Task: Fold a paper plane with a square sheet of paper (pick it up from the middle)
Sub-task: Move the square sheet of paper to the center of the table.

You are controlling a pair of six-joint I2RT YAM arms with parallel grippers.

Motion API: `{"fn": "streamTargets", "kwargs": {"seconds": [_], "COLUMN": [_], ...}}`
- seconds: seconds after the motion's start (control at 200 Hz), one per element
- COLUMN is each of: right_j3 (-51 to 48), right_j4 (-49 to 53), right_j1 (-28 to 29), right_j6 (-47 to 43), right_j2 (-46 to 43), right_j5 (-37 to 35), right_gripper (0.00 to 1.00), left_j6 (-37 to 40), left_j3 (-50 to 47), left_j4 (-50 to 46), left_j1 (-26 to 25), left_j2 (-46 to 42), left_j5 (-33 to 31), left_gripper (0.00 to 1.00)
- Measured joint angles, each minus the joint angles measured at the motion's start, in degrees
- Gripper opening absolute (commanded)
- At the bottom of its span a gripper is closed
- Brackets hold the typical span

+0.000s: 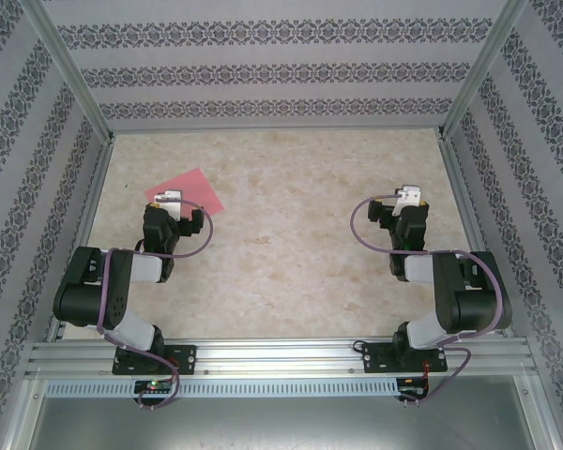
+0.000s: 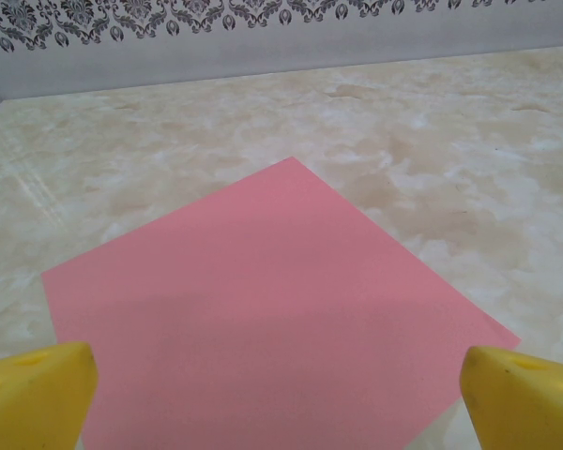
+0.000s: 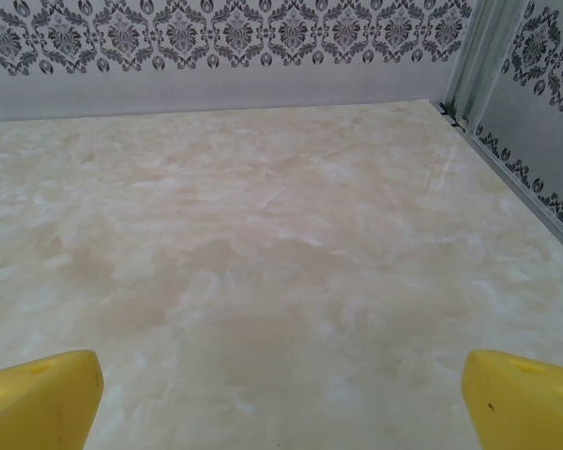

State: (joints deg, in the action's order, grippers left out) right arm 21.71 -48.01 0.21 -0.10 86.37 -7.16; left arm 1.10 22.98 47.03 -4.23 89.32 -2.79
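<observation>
The square sheet of paper (image 1: pixel 195 187) is pink-red and lies flat on the marble tabletop at the far left, one corner pointing away. My left gripper (image 1: pixel 169 200) hovers over its near edge, hiding that part in the top view. In the left wrist view the square sheet of paper (image 2: pixel 272 309) spreads uncreased below my left gripper (image 2: pixel 280 398); the yellow fingertips (image 2: pixel 33 394) stand wide apart, open, nothing between them. My right gripper (image 1: pixel 411 197) is far to the right, away from the paper. Seen from the right wrist, my right gripper (image 3: pixel 281 398) is open over bare marble.
Patterned walls close in the table on the back, left and right. An aluminium frame post (image 3: pixel 474 56) stands in the far right corner, with a metal rail (image 3: pixel 516 187) along the right edge. The marble tabletop (image 1: pixel 291 234) lies bare between the two arms.
</observation>
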Motion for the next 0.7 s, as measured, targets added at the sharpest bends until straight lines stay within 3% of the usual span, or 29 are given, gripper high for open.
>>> {"fn": "streamTargets", "kwargs": {"seconds": [0.53,0.699], "right_j3": [-0.2,-3.0], "right_j4": [-0.5,-3.2], "right_j1": [0.2,1.6], "right_j6": [-0.3,-1.4], "right_j2": [-0.2,-1.9], "right_j5": [0.0,-0.2], "right_gripper": [0.98,0.98], "left_j6": [0.0,-0.5], "left_j3": [0.0,-0.6], "left_j4": [-0.6,-4.6], "left_j1": [0.0,0.1], "left_j2": [-0.7,-8.3], "left_j5": [0.6,-0.1], "left_gripper": [1.00,1.00]}}
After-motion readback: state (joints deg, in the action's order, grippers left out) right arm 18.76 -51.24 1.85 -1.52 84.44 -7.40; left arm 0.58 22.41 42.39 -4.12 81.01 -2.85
